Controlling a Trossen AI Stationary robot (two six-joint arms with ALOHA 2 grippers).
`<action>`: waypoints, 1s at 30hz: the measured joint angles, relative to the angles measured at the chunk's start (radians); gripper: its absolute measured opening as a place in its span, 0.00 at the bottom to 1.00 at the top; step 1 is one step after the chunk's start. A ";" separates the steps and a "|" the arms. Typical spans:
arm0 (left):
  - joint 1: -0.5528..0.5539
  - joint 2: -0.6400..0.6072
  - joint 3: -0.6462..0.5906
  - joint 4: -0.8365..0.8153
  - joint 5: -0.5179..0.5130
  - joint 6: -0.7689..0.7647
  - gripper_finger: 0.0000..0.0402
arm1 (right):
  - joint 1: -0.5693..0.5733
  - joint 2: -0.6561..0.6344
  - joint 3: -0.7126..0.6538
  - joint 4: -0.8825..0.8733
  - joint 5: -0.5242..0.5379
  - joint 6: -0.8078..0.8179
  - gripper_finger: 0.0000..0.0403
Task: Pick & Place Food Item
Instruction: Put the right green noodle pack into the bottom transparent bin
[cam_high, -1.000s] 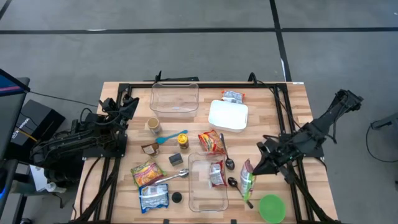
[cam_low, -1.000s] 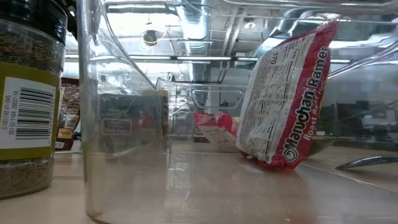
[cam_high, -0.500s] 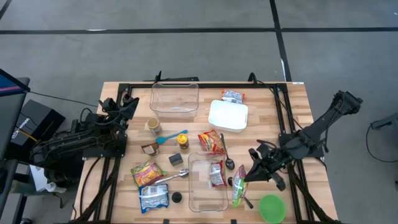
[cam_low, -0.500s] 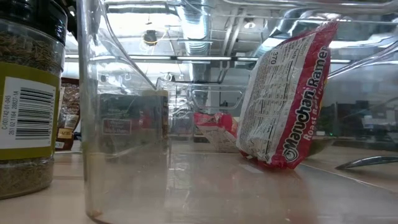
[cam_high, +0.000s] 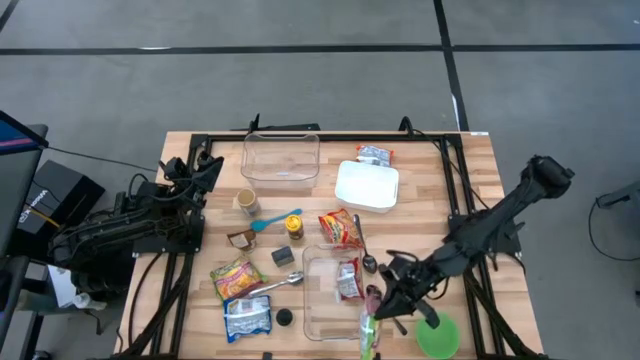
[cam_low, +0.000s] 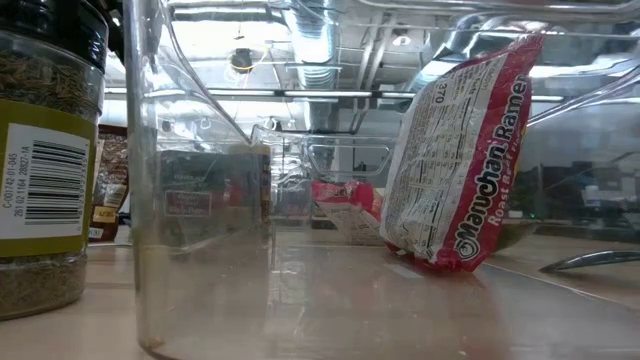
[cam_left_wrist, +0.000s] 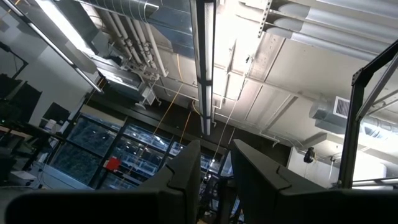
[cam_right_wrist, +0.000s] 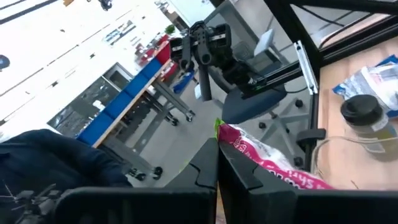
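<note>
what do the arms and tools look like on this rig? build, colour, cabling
Both arms are matte black, with chunky jointed links. The left arm has black cables bundled along it. The right arm is slimmer, a long straight link. Each tool, left tool and right tool, has two flat dark fingers. No markings visible.

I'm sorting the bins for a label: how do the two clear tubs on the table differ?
The far clear tub holds nothing, while the near clear tub holds a ramen packet. The far one lies crosswise near the table's back edge; the near one runs lengthwise at the front, beside the right gripper. Both are clear, rectangular and lidless.
</note>
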 joint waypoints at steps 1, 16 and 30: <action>0.000 0.000 0.000 0.000 0.000 0.000 0.21 | -0.003 0.015 0.000 0.004 -0.001 0.000 0.00; 0.000 0.000 0.000 0.000 0.000 0.000 0.21 | -0.081 0.140 0.000 0.108 -0.095 0.064 0.00; 0.000 0.000 0.000 0.000 0.000 0.000 0.21 | -0.079 0.228 0.000 0.097 -0.123 0.127 0.00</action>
